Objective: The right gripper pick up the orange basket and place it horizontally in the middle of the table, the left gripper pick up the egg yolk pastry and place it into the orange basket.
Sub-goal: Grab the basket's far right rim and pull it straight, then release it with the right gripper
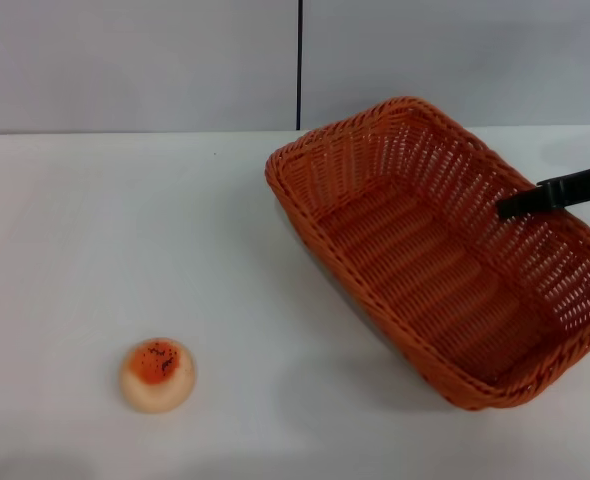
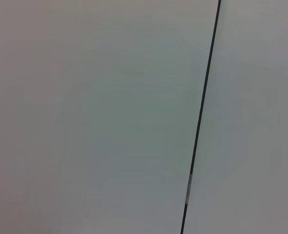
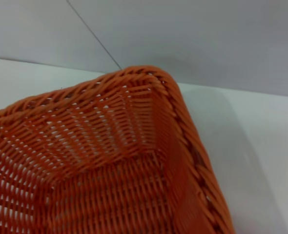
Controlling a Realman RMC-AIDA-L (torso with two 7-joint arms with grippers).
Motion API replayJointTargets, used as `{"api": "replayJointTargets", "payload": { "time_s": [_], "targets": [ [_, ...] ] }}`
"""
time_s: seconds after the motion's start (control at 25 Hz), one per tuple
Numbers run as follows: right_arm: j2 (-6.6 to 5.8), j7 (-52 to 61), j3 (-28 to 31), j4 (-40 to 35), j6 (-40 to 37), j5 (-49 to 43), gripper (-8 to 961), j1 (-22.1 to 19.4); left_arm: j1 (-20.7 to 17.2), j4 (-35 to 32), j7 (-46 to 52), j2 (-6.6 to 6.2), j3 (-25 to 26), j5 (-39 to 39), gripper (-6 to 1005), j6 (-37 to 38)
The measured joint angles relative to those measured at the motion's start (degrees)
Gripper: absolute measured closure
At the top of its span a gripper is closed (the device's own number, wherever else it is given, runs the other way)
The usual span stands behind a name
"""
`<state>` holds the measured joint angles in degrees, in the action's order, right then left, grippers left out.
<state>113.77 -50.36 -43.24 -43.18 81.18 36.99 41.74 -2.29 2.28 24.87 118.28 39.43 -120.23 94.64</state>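
The orange basket [image 1: 425, 260] sits at the right of the white table [image 1: 125, 230], set diagonally, its near-left side raised a little over a dark shadow. My right gripper [image 1: 517, 204] reaches in from the right edge. One black finger lies against the inside of the basket's far-right wall, gripping at the rim. In the right wrist view a corner of the orange basket [image 3: 110, 161] fills the picture from close up, and no fingers show. The egg yolk pastry [image 1: 157, 374] rests alone at the near left of the table. My left gripper is out of view.
A grey wall with a dark vertical seam [image 1: 299, 60] stands behind the table. The left wrist view holds only that wall and its seam [image 2: 202, 107]. Bare tabletop [image 3: 261, 136] lies between the pastry and the basket.
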Motion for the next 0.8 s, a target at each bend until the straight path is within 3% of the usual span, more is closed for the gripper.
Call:
{"api": "replayJointTargets", "payload": {
  "time_s": [0.04, 0.4, 0.8],
  "targets": [
    [0.21, -0.5, 0.0, -0.7, 0.0, 0.0, 717, 0.0, 0.0, 0.0, 0.0, 0.01, 0.1, 0.0, 206, 0.0],
    [0.57, -8.4, -1.0, -3.5, 4.3, -0.1, 768, 1.3, -0.1, -0.1, 0.0, -0.02, 0.2, 0.0, 210, 0.1],
    [0.16, -18.4, -13.2, -12.3, 9.7, -0.5, 792, 3.2, -2.3, -0.7, 0.0, -0.07, 0.2, 0.0, 213, 3.7]
  ]
}}
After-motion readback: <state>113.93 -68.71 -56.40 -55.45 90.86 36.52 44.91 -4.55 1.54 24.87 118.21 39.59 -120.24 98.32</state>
